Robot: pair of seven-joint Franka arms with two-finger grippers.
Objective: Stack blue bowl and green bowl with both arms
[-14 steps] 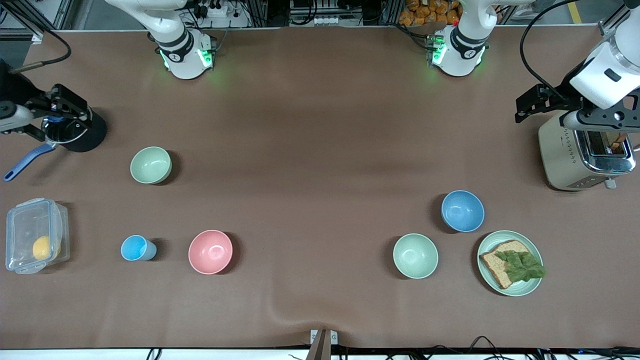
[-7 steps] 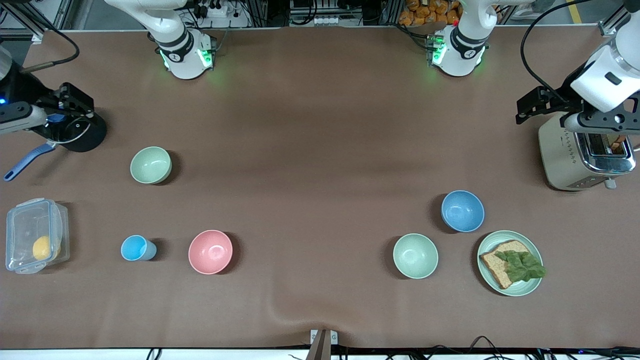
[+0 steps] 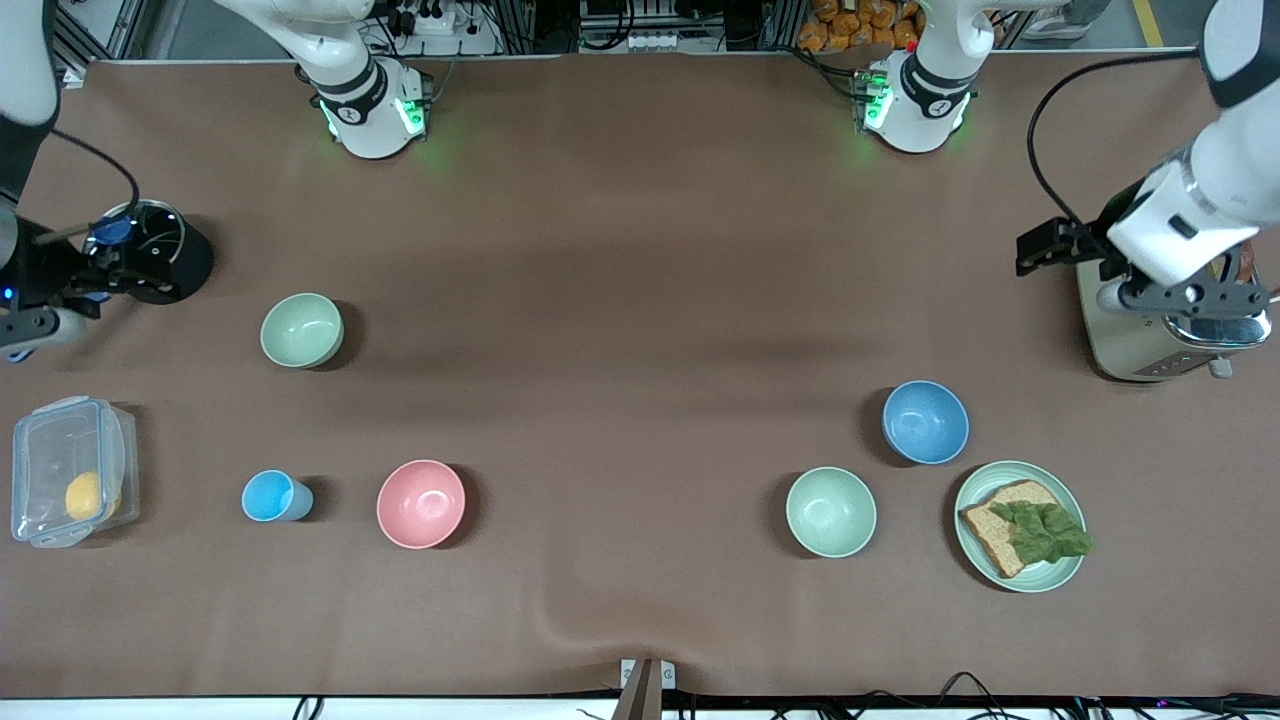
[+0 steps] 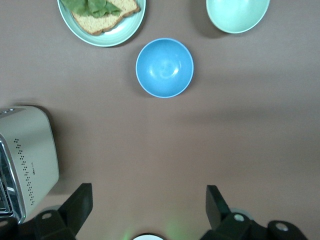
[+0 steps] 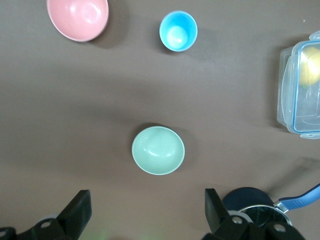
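Your brown tabletop (image 3: 640, 250) carries the whole scene, with a toaster (image 3: 1150, 320) at the left arm's end and a clear lidded box (image 3: 70, 470) holding something yellow at the right arm's end. The left gripper (image 4: 149, 197) hangs over the tabletop beside the toaster, its fingers spread wide and holding nothing. The right gripper (image 5: 145, 200) hangs over the tabletop by a black pot (image 3: 165, 265), fingers likewise wide apart and empty.

The blue bowl (image 3: 925, 421) sits upright toward the left arm's end, just beside a plate (image 3: 975, 560) of bread and lettuce. A green bowl (image 3: 830, 511) stands near it, nearer the front camera; a look-alike green bowl (image 3: 301, 329) sits toward the right arm's end, centred in the right wrist view. A pink bowl (image 3: 420, 503) and a small blue cup (image 3: 272, 496) lie nearer the camera.

Nothing is grasped yet. You would likely do best to bring each gripper straight down over its bowl's rim, one finger inside, keeping the left arm clear of the plate.
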